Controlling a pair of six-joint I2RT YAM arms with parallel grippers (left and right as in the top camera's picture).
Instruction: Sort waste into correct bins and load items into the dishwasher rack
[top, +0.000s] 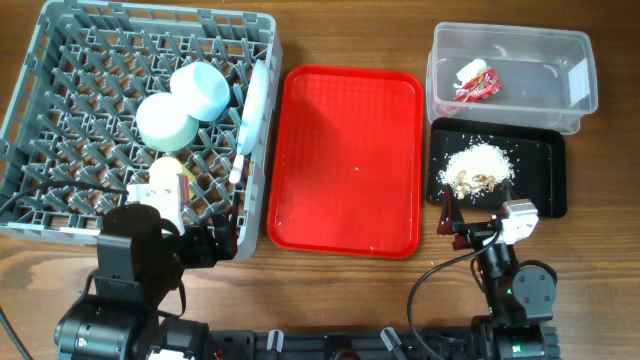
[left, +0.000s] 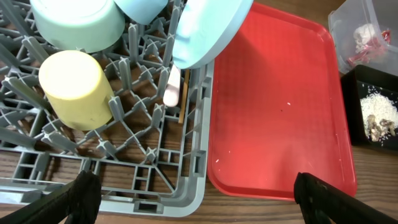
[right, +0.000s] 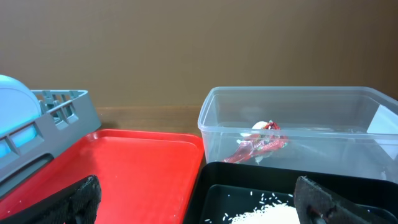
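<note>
The grey dishwasher rack (top: 60, 60) holds two pale blue bowls (top: 200, 90), a yellow-green cup (top: 165, 168), an upright plate (top: 256, 105), a white fork (left: 172, 87) and a thin wooden stick beside it. The red-and-white wrapper (top: 476, 81) lies in the clear tub (top: 560, 50). The crumbs (top: 478, 166) lie heaped in the black tray (top: 545, 150). My left gripper (left: 196, 196) is open and empty over the rack's near right corner. My right gripper (right: 199, 199) is open and empty at the black tray's near edge.
A red serving tray (top: 350, 160) with a few crumb specks lies between the rack and the bins. Cables run along the table's front edge by both arm bases.
</note>
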